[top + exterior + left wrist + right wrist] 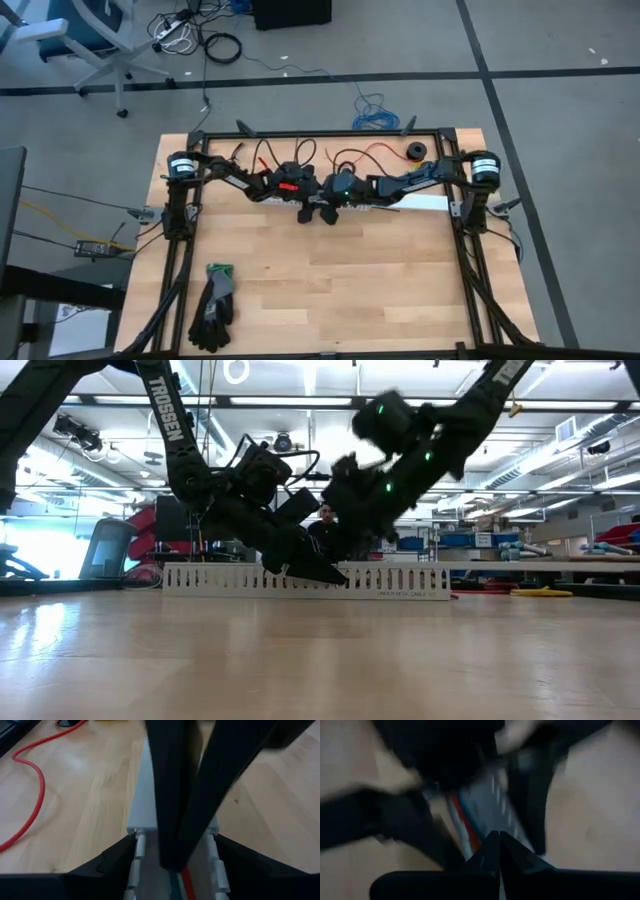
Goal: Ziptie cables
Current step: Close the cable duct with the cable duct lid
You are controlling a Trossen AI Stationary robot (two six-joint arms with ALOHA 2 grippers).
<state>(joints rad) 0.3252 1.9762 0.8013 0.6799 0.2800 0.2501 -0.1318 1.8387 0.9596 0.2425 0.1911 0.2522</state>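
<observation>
Starting from the left edge of the surface (300,290): gloves (214,305) lie near the front-left corner, untouched. Along the back edge, the left gripper (305,212) sits over the white slotted channel (310,578), fingers parted around it. The cables (186,881) lie inside the channel — only red and bluish strands peek out. The right gripper (328,213) meets it mid-channel, fingers closed on a thin black ziptie. The ziptie sticks out to the right along the channel — I'd say the tying is under way.

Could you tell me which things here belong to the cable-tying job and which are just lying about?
Job: cables, the channel they lie in, ziptie, left hand, right hand.
Lying about: gloves, red wire, tape roll.
</observation>
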